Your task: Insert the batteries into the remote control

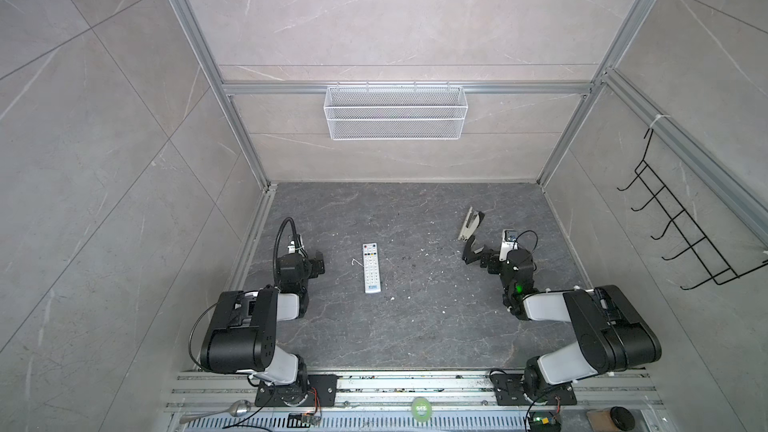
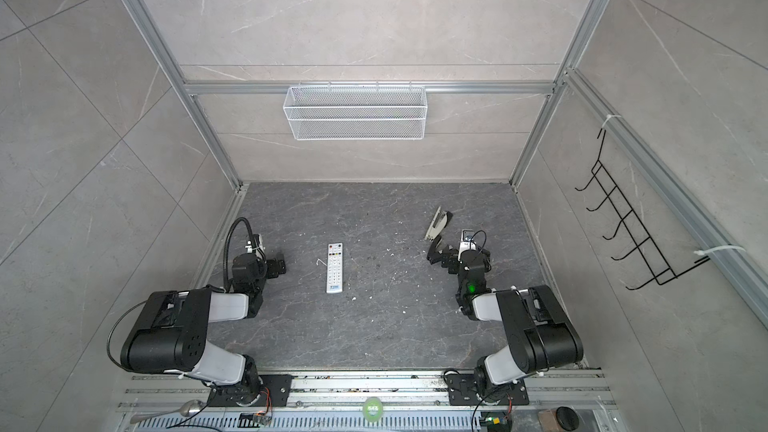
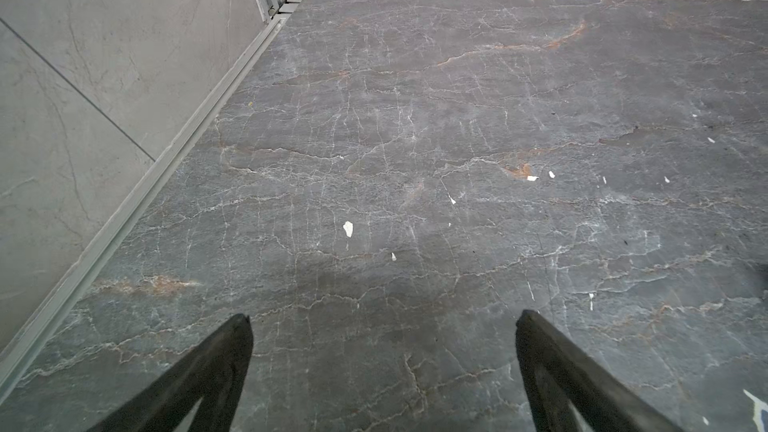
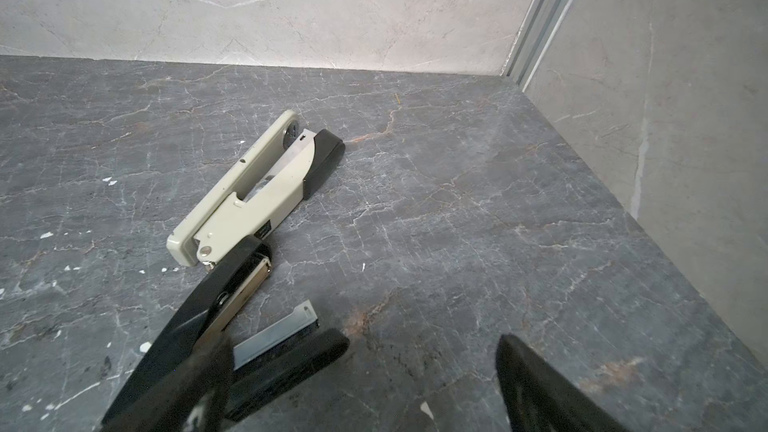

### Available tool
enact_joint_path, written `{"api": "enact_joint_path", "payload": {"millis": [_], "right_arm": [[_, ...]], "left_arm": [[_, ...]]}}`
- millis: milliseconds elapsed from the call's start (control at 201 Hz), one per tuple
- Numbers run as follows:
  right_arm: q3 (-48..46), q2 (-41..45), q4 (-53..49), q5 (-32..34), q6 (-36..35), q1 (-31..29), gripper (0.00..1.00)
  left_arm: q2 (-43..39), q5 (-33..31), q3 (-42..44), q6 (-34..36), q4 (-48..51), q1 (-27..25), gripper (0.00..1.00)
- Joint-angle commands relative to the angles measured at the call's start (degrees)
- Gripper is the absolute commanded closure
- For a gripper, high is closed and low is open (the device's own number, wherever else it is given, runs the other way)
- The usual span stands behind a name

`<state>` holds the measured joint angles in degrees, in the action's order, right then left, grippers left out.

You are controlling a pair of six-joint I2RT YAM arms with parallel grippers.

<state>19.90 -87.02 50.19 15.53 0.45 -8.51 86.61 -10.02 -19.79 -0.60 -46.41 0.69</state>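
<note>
Left tool [image 3: 383, 317] gaping | right tool [image 4: 360, 346] gaping (by stapler [image 4: 249, 197]) | remote control [image 1: 371, 268] flat

Pale veined stone-look wall panels [image 1: 395, 14] enclose a dark grey veined tabletop [image 1: 415, 326], a white wire-mesh basket [image 1: 395, 130] hanging on the back wall.

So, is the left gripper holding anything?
No, the left gripper is open, its jaws wide apart with only the table surface showing between them.
</note>
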Motion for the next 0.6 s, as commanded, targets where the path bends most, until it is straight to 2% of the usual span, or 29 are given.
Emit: {"api": "enact_joint_path", "payload": {"millis": [0,473,593], "right_arm": [[0.2,-0.1,1.1,-0.9,1.1,0.3,0.0],[-0.1,0.1,1.4,-0.9,1.0,0.3,0.01],[-4.5,0.8,8.8,-1.7,0.4,0.2,0.0]], "left_arm": [[-0.6,0.5,-0.4,0.0,-3.1,0.3,0.0],[-0.6,1.1,-0.6,-0.1,-2.8,0.5,0.0],[-0.6,1.1,-0.6,-0.1,-2.8,0.5,0.0]]}}
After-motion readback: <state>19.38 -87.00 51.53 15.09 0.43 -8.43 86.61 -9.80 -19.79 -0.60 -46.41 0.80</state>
